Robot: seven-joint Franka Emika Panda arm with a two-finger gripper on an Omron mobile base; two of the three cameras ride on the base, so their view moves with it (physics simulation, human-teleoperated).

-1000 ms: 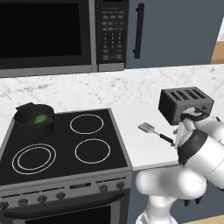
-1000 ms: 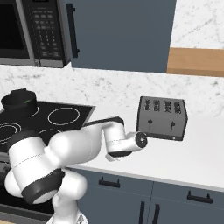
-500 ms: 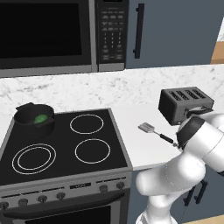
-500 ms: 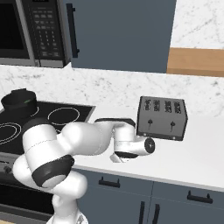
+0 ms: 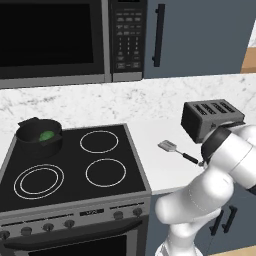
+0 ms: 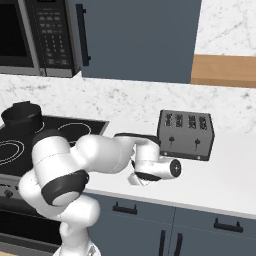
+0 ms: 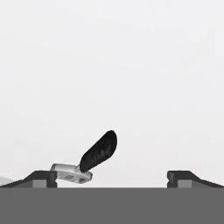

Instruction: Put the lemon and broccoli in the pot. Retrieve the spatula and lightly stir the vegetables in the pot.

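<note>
**Gripper hanging wide open over the spatula**

The gripper [image 7: 112,177] is sitting spread wide and grasping nothing, its two dark fingertips [image 7: 40,177] poking up far apart at the bottom of the hand view. The spatula [image 7: 89,159] is lying on the pale table [image 7: 131,78] right in front of it, closer to the left fingertip than the right one. Its black handle is slanting up toward the middle of the gap, and its silver-grey head is lying just beside that left tip. Whether tip and head are touching, I cannot tell.

Over on the left base view, the spatula [image 5: 177,152] is resting flat on the white table [image 5: 165,170], between the stove [image 5: 75,165] and the black toaster [image 5: 212,119]. Its handle end is disappearing behind the white arm, which is bending in low over that spot.

Well away from the gripper, across the stove on the far back burner, the pot [image 5: 39,137] is standing upright. The broccoli [image 5: 46,135] is showing as a bright green lump inside it.

From the right base view, the arm is folding across the table edge, with the wrist lying low just in front of the toaster [image 6: 186,133]. The pot [image 6: 21,115] is standing far off to the side on the stove. A microwave [image 5: 60,40] is hanging above the stove.
</note>
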